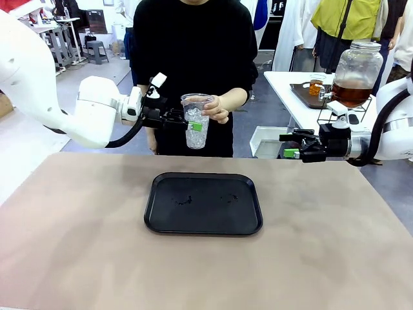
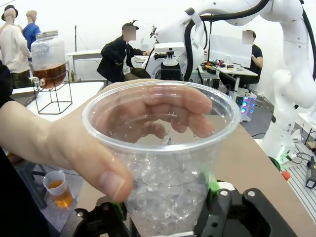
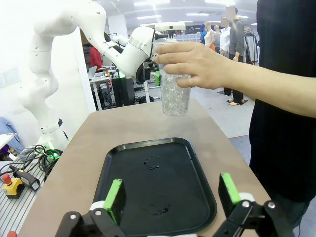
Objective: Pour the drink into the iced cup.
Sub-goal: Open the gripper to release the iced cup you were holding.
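Jaws of the left gripper (image 1: pixel 193 124) flank the clear, ribbed plastic iced cup (image 1: pixel 197 121), green pads at its sides; whether they clamp it I cannot tell. A person's hand (image 1: pixel 218 107) grasps its rim. Right gripper (image 3: pixel 170 195) jaws gape wide off to the right of the glossy black tray (image 1: pixel 204 203). Amber drink (image 1: pixel 350 93) sits in the glass dispenser jar (image 1: pixel 358 71) behind.

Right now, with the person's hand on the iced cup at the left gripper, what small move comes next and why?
Probably open the left gripper fully and ease it back. The person's hand already wraps the iced cup near its rim, while the green pads sit at its lower sides, so the person appears to be taking it.
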Controlling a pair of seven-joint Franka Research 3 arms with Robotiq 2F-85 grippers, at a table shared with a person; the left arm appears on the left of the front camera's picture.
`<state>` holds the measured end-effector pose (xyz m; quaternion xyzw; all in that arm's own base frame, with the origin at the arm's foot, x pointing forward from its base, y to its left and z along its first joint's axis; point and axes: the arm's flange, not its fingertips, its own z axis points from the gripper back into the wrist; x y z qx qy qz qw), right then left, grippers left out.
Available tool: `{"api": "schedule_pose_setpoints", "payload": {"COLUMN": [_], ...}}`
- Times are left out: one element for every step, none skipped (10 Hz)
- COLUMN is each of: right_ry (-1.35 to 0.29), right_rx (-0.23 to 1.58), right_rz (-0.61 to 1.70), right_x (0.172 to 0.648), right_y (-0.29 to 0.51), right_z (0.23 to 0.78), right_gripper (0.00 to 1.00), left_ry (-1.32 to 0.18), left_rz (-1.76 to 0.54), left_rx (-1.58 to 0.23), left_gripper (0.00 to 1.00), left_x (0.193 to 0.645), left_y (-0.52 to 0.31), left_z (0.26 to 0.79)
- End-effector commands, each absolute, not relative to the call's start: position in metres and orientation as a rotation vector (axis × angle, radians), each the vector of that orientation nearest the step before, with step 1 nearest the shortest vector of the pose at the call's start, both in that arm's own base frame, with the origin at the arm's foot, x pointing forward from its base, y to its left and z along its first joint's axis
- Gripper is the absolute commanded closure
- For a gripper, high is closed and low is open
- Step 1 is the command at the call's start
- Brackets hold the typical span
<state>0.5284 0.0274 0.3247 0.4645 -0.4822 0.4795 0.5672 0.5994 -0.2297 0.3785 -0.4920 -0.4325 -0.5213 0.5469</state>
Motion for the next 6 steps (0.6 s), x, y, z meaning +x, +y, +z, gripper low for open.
{"api": "schedule_pose_setpoints", "payload": {"right_ry": [-1.127, -1.127, -1.127, -1.127, -1.127, -1.127], "right_rx": [1.108, 1.108, 1.108, 1.108, 1.108, 1.108], "right_rz": [1.119, 1.119, 1.119, 1.119, 1.119, 1.119], "right_x": [0.527, 0.527, 0.527, 0.527, 0.527, 0.527], "right_y": [0.026, 0.026, 0.026, 0.026, 0.026, 0.026], "right_z": [0.327, 0.327, 0.327, 0.327, 0.327, 0.327], "right_gripper": [0.0, 0.0, 0.0, 0.0, 0.0, 0.0], "left_ry": [-1.036, -1.037, -1.038, -1.041, -1.051, -1.057], "left_rz": [-1.252, -1.254, -1.259, -1.26, -1.254, -1.256], "left_rx": [-1.165, -1.176, -1.184, -1.186, -1.189, -1.195], "left_gripper": [0.0, 0.0, 0.0, 0.0, 0.0, 0.0], "left_x": [0.6, 0.599, 0.597, 0.594, 0.588, 0.58], "left_y": [-0.229, -0.226, -0.22, -0.214, -0.202, -0.187], "left_z": [0.379, 0.379, 0.378, 0.377, 0.375, 0.372]}}
